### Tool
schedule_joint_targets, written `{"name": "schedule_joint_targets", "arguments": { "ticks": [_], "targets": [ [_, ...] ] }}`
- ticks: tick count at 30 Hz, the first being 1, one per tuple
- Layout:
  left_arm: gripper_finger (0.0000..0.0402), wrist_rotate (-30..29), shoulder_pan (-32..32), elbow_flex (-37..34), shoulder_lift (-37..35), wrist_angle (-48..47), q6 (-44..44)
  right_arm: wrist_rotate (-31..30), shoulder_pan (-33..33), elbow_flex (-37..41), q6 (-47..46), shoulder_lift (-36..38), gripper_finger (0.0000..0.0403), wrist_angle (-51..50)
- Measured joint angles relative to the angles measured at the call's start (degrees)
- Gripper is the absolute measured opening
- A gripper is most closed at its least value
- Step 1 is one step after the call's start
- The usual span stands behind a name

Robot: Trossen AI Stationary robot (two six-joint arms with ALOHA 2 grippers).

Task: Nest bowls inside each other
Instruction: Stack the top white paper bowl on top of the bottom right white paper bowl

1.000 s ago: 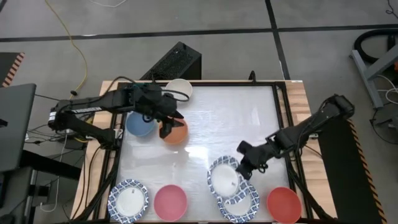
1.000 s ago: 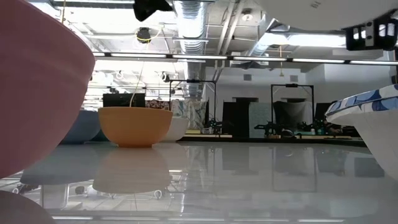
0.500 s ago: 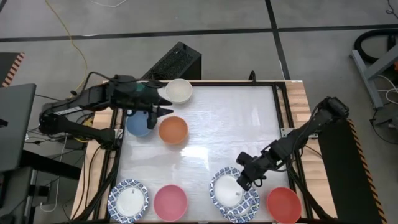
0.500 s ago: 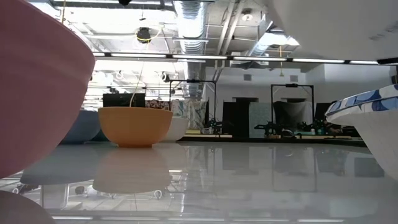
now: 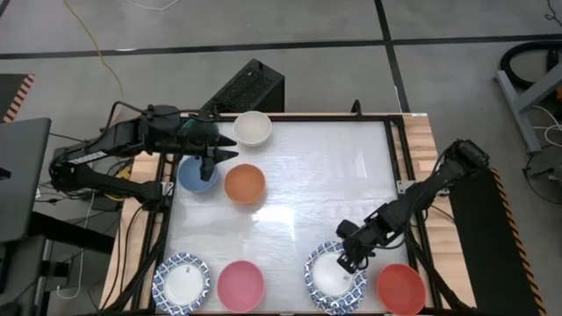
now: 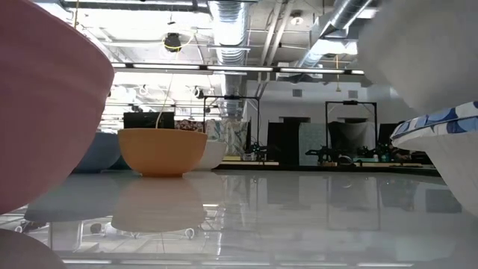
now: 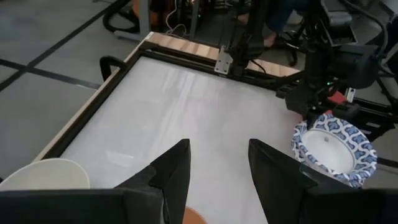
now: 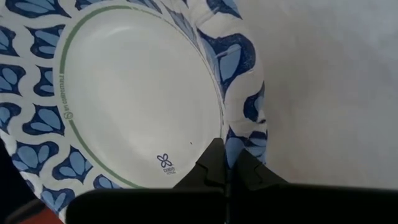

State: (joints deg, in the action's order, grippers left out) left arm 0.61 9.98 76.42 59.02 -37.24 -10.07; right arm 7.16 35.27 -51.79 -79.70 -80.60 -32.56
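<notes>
My right gripper [image 5: 351,255] is shut on a blue-and-white patterned bowl [image 5: 332,273] near the table's front edge, right of the middle. In the low view this bowl's white underside [image 6: 426,52] hangs tilted just above a second patterned bowl [image 6: 447,142] that stands on the table. My left gripper [image 5: 219,151] hovers open and empty at the far left, above a blue bowl [image 5: 198,175] and beside an orange bowl [image 5: 244,183]. A white bowl [image 5: 253,127] stands behind them. My right gripper pinches the patterned bowl's rim [image 8: 239,134] between its two fingers, on the bowl's far right side. One finger lies on the inner face and one on the outer. The fingers slant down from the table's far right. The bowl is lifted and tilted.
Along the front edge stand another patterned bowl [image 5: 182,283], a pink bowl [image 5: 240,285] and a red bowl [image 5: 401,288]. The white tabletop [image 5: 316,175] has a black frame around it. Free room lies in the middle and at the far right.
My left gripper has drawn back from the orange bowl, up and toward the table's left edge, still open; the orange bowl has stayed put. My right gripper has carried the patterned bowl down and toward the near edge, over the second patterned bowl, tipping more steeply.
</notes>
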Motion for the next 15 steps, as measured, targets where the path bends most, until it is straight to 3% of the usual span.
{"name": "schedule_joint_targets", "arguments": {
  "ticks": [15],
  "targets": [
    [0.0151, -2.7, 0.0, 0.0, 0.1, -1.1, 1.0, 1.9, 0.7, -0.6, 0.6, -3.2, 0.0011, -1.4]
  ]
}}
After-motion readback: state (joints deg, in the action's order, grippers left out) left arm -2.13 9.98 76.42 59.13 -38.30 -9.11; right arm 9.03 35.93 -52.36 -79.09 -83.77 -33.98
